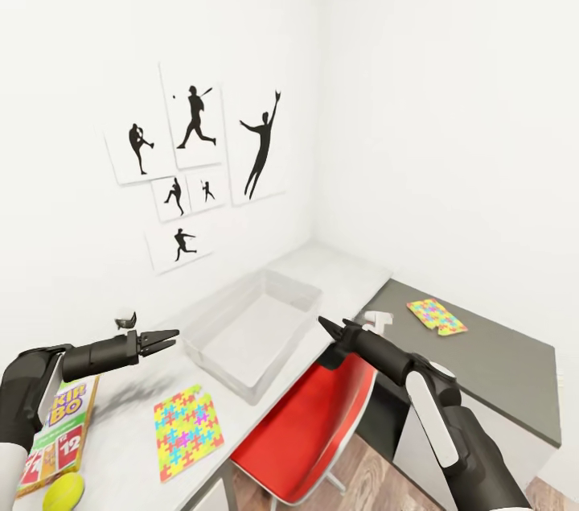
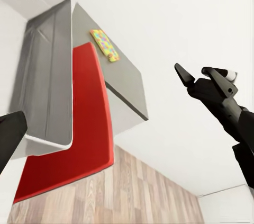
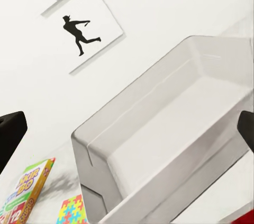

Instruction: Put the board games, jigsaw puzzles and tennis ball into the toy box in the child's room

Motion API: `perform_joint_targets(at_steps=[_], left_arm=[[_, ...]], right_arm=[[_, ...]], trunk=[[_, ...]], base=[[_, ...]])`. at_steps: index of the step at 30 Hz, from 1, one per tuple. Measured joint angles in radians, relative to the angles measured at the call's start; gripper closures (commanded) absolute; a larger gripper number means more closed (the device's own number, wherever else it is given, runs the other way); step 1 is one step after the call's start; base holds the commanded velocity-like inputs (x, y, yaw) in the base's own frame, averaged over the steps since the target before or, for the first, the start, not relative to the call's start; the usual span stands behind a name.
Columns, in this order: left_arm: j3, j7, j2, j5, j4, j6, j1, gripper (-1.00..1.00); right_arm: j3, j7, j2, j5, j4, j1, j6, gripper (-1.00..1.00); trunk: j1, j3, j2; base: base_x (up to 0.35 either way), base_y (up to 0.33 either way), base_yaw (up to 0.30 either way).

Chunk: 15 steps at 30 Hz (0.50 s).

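The light-grey toy box [image 1: 251,331] stands empty on the table [image 1: 121,406] near the corner; it is also seen close up, toy box [image 3: 174,128] and toy box [image 2: 47,75]. A jigsaw puzzle [image 1: 187,429] lies in front of it, and a second puzzle [image 1: 437,315] lies on the darker desk wing. The SKIP-BO board game [image 1: 60,434] and the tennis ball [image 1: 63,492] rest at the near left. My left gripper [image 1: 165,339] hovers open left of the box, holding nothing. My right gripper [image 1: 331,326] is open and empty at the box's right, above the chair.
A red chair [image 1: 318,430] is tucked under the table beneath my right arm. A small white object [image 1: 376,319] sits at the desk corner. Sports-silhouette pictures [image 1: 197,165] hang on the wall behind. Wood floor [image 1: 378,479] shows at the lower right.
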Motion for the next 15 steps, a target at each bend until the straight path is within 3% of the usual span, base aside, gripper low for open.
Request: perform_joint_targets(at_steps=[10,15], left_arm=[[0.001,0.0,0.002,-0.001,0.0,0.0,0.0,-1.0],[0.001,0.0,0.001,-0.001,0.0,0.0,0.0,-1.0]], right_arm=[[0.0,0.0,0.002,0.001,0.0,0.0,0.0,-1.0],[0.0,-0.001,0.006,0.002,-0.001,0.0,0.001,-1.0]], trunk=[[0.0,0.012,0.0],[0.001,0.014,0.0]], base=[[-0.008,0.0,-0.196],[-0.217,0.0,-0.048]])
